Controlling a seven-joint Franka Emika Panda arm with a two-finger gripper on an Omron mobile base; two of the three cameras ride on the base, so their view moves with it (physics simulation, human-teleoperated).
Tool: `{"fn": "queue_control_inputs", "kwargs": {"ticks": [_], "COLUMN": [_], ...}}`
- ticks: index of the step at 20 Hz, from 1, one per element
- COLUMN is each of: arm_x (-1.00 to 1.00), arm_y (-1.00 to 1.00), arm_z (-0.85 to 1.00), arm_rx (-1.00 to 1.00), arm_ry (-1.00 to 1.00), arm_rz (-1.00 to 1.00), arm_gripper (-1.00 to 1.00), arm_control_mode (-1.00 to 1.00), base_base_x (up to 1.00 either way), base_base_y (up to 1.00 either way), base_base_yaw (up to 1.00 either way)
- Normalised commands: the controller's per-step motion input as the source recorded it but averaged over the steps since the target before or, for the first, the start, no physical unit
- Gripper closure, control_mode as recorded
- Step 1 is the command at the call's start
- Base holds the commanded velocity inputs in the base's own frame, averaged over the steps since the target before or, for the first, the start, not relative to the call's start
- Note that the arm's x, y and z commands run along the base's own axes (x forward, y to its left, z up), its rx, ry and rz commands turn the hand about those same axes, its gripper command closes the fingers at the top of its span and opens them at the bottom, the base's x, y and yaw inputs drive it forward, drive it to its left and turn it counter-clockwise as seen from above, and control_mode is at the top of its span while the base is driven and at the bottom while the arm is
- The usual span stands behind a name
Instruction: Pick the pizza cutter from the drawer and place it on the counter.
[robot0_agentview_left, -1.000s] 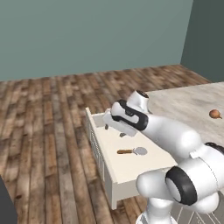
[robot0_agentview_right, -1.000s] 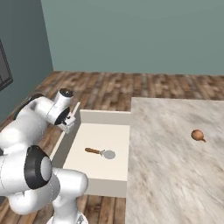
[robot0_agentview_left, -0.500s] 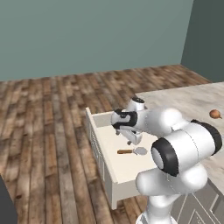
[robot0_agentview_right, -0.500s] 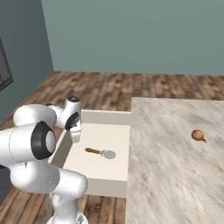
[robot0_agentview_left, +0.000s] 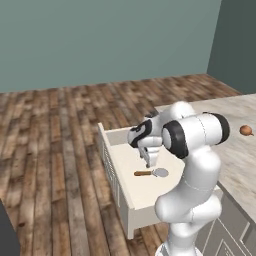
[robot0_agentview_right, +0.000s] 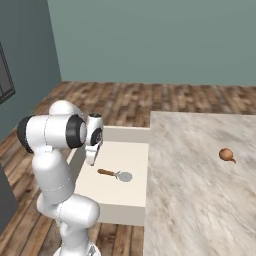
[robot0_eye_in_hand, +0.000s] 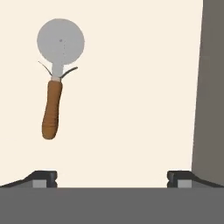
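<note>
Arm folded over, wrist pointing straight down into the drawer, gripper hanging with fingers spread wide and holding nothing. Pizza cutter lies flat on the drawer floor, clear of the fingertips, ahead of one of them, handle end nearest.

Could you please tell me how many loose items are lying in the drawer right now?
1: the pizza cutter lies flat on the floor of the drawer, near its middle. The arm hides part of the floor in both base views, so something small could be hidden there.
</note>
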Motion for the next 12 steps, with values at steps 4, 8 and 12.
{"fn": "queue_control_inputs", "kwargs": {"ticks": [4, 8, 12], "arm_x": [0.38, 0.51, 0.68], "arm_y": [-0.03, 0.00, 0.00], "arm_z": [-0.69, -0.68, -0.57], "arm_rx": [-0.11, -0.13, -0.07], "arm_ry": [0.12, 0.09, 0.08], "arm_rz": [-0.35, -0.23, -0.18], "arm_gripper": [-1.00, -1.00, -1.00], "arm_control_mode": [-1.00, -1.00, -1.00], "base_base_x": [0.00, 0.00, 0.00], "base_base_y": [0.00, 0.00, 0.00], "base_base_yaw": [0.00, 0.00, 0.00]}}
